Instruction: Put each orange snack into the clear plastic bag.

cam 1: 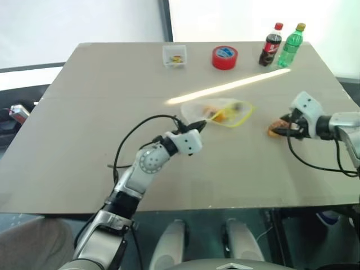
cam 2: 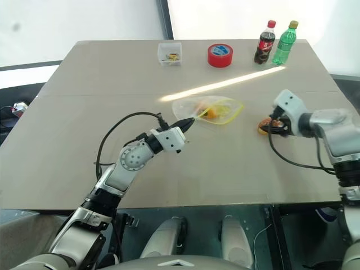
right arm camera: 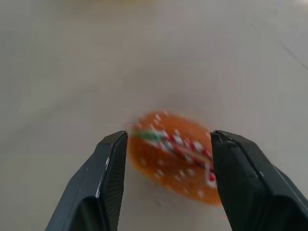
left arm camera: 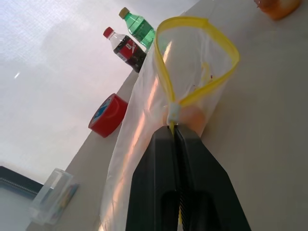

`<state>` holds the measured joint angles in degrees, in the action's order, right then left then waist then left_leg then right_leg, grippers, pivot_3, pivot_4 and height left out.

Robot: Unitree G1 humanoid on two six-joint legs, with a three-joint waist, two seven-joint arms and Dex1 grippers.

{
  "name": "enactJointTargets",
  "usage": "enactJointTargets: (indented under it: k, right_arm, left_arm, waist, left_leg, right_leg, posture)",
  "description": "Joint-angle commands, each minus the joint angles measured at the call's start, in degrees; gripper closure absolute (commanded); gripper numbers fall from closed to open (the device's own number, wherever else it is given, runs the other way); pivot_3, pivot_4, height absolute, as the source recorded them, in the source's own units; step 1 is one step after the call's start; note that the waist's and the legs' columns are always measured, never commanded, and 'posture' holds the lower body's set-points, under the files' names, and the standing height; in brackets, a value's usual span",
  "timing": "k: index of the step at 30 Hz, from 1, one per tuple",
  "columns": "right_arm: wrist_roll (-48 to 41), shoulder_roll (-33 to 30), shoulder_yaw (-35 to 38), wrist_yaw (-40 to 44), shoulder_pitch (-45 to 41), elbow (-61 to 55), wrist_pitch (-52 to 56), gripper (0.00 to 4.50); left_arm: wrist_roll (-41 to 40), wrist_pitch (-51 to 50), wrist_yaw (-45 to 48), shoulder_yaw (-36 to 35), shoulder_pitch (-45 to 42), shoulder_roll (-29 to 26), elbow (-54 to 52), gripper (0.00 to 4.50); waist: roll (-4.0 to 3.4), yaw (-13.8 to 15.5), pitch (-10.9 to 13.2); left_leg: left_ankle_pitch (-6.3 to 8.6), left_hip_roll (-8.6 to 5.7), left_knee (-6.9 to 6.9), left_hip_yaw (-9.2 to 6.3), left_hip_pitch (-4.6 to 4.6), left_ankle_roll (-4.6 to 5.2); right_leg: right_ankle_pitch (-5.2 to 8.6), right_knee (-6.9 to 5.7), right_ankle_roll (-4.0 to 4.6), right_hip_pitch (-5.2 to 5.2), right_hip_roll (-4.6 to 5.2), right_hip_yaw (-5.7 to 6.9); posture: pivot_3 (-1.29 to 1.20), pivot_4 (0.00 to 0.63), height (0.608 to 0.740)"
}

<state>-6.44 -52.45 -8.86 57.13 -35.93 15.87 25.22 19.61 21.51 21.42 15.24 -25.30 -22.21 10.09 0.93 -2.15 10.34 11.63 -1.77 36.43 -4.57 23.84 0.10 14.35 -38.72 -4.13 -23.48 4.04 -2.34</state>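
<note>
Surface (cam 1: 84, 140): plain beige, bright light streak across middle. Clear plastic bag (cam 1: 222, 111): see-through, yellow zip strip, orange snack (cam 1: 218, 115) showing inside. Second orange snack (right arm camera: 175, 156), right of frame: glossy orange, pale speckles, red-white-green marking. Tape roll (cam 1: 224, 57): red, blue centre. Bottles, upper right: dark cola (cam 1: 270, 45) with red cap, green one (cam 1: 291, 45) with yellow cap. Hand fingers (right arm camera: 108, 183): black.

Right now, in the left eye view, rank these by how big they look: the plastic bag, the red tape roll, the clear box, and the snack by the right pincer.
1. Plastic bag
2-3. Red tape roll and clear box, too alike to rank
4. Snack, partly hidden by the right pincer
</note>
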Motion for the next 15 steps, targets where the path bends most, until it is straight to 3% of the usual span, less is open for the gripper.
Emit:
enactJointTargets:
  k: [1,7,15]
  right_arm:
    - [8.07,-3.11,-3.43,2.08,-2.98,7.37,-15.51,1.71]
    - [17.11,-0.49,-8.58,2.22,-11.7,24.07,-32.45,1.71]
    - [20.99,4.15,-9.87,3.85,-17.9,36.73,-39.55,1.71]
  left_arm:
    - [0.33,0.55,-0.92,-0.43,-1.16,0.17,-0.03,4.5]
    - [0.65,0.61,-1.32,-0.28,-1.22,0.5,0.03,4.5]
    - [1.13,-0.07,-2.09,-0.61,0.26,0.31,-1.29,4.5]
  waist:
    - [0.0,-0.13,0.0]
    - [0.0,-0.14,0.0]
    - [0.01,-0.16,0.0]
  left_leg:
    - [0.0,0.0,0.0,0.05,0.0,0.0]
    - [0.0,0.0,0.06,0.1,-0.06,0.0]
    - [0.0,0.01,0.06,0.09,-0.12,0.0]
  right_leg:
    - [0.0,0.02,0.0,0.0,0.0,-0.03]
    - [-0.01,0.02,-0.02,0.05,0.01,-0.06]
    - [-0.02,0.03,-0.01,0.12,0.01,-0.06]
  posture:
    - [0.0,0.15,0.74]
    - [0.0,0.15,0.74]
    - [0.0,0.15,0.74]
